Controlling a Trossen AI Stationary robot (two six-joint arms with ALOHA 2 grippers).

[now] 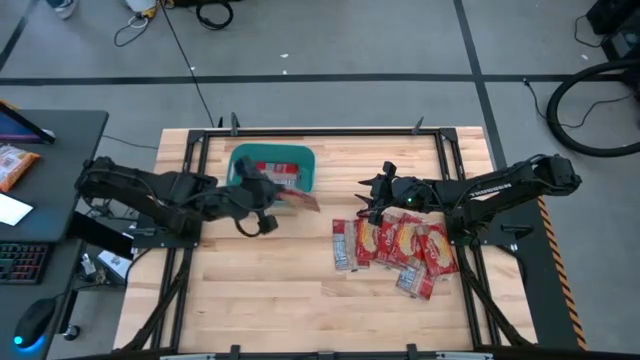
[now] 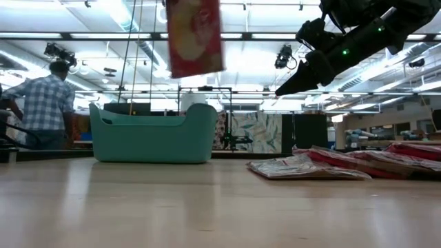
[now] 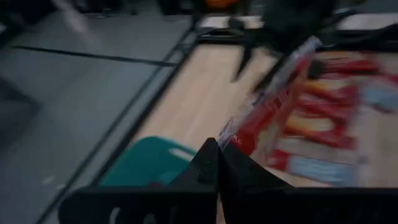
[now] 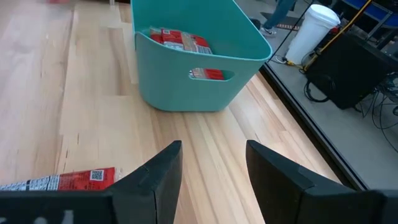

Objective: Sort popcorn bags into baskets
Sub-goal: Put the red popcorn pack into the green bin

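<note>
The left tool (image 1: 272, 203) grasps a popcorn bag (image 1: 297, 200) beside the teal basket (image 1: 300, 155); nothing blocks it. The right tool (image 1: 372, 196) is released above the bag pile (image 1: 400, 245).

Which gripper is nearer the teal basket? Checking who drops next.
Left. The left gripper holds a popcorn bag at the teal basket edge; the right gripper hovers farther off, over the pile.

The left gripper (image 1: 283, 197) holds a red flat popcorn packet (image 1: 297, 199) beside the teal plastic rectangular tub (image 1: 240, 160), its fingers pinched together; more packets (image 1: 395, 246) lie under the right gripper (image 1: 368, 199).
</note>
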